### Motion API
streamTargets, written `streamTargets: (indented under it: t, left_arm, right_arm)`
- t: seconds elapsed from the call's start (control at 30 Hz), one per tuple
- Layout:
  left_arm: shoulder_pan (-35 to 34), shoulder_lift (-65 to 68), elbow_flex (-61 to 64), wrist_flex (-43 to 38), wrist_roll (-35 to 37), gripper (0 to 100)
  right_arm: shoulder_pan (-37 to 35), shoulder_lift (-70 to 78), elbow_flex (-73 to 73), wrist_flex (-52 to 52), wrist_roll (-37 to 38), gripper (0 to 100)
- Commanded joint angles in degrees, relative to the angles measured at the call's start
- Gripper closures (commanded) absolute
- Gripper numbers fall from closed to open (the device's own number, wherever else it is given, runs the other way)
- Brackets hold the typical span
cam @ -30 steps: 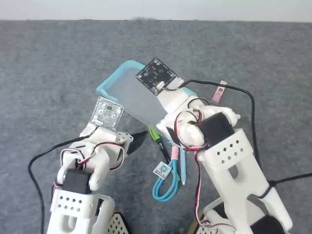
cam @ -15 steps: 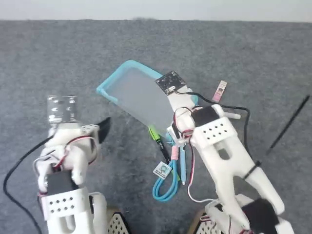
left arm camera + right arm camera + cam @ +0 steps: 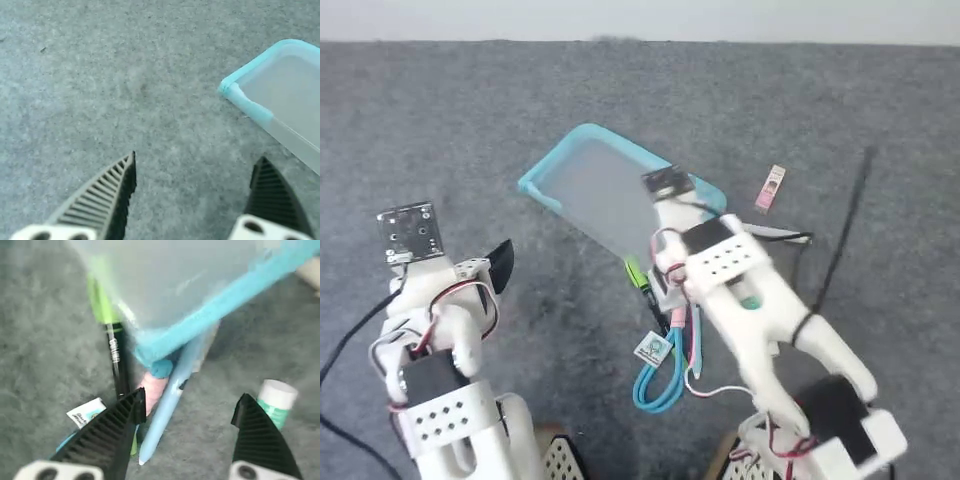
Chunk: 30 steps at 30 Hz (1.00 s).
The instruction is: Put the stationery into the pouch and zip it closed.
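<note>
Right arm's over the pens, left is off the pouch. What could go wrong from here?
1. The right pincer hangs open over the light blue pen, which lies close beside the blue cord loop's pink sleeve; it may pinch both or neither.
2. Pen ends are hidden at the pouch edge, so a pull could drag it.
3. The left pincer is open, apart from the pouch, so nothing steadies it.

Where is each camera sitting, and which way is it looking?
High view: fixed above the table, looking down on the left arm, right arm, pouch and pens.
Left wrist view: on the left arm's wrist, looking past the open left gripper at the table and a pouch corner.
Right wrist view: on the right arm's wrist, looking past the open right gripper at the pouch's edge, the pens and a glue stick.
Shared: all three views show the blue-edged pouch.
</note>
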Motion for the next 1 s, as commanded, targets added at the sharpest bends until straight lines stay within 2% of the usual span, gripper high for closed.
streamTargets:
  t: [0.0, 0.37, 0.57, 0.8, 0.97]
  left_arm:
    - [-0.4, -0.8, 0.0, -1.7, 0.8, 66]
    - [-0.3, -0.8, 0.3, -1.7, 0.8, 66]
    - [-0.2, -0.8, 0.3, -1.8, 0.8, 66]
    - [-0.2, -0.8, 0.3, -1.8, 0.8, 66]
    - [-0.2, -0.8, 0.3, -1.8, 0.8, 66]
  right_arm:
    - [-1.5, 2.9, -3.1, -0.7, -1.4, 72.0]
    - [-1.9, 11.0, -6.0, -0.6, -1.7, 72.0]
    - [-2.0, 11.8, -6.4, -0.7, -8.8, 72.1]
    - [-5.6, 13.7, -7.2, -0.7, -8.9, 72.5]
    - [-5.5, 13.9, -8.3, -0.7, -8.7, 85.6]
